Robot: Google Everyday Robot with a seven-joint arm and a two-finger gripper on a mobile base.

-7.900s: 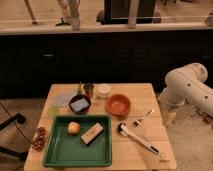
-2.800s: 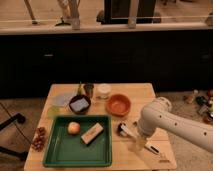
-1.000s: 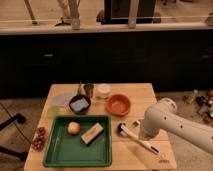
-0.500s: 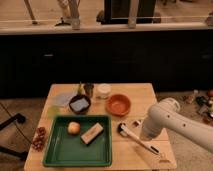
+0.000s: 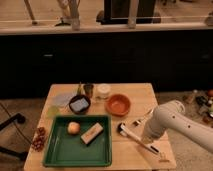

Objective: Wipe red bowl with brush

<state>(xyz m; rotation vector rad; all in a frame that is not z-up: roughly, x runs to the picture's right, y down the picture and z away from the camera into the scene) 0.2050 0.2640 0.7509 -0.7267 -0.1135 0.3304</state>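
The red bowl (image 5: 118,104) stands on the wooden table (image 5: 145,94), right of centre near the back. The brush (image 5: 136,140) lies flat in front of it, its black head (image 5: 121,128) toward the tray and its white handle running down to the right. My white arm (image 5: 170,117) reaches in from the right and bends down. The gripper (image 5: 148,139) is at its lower end, right over the brush handle. The arm hides the gripper's open fingers.
A small metal fork (image 5: 141,120) lies between bowl and arm. A dark bowl with blue contents (image 5: 79,104), a dark cup (image 5: 88,90) and a white jar (image 5: 103,91) stand at the back. The green tray (image 5: 75,163) holds an orange ball (image 5: 73,128) and a tan block (image 5: 92,133). Grapes (image 5: 38,139) lie at the left edge.
The arm came in from the right to the brush. Over the last second its elbow has shifted slightly down and right. The brush lies where it did.
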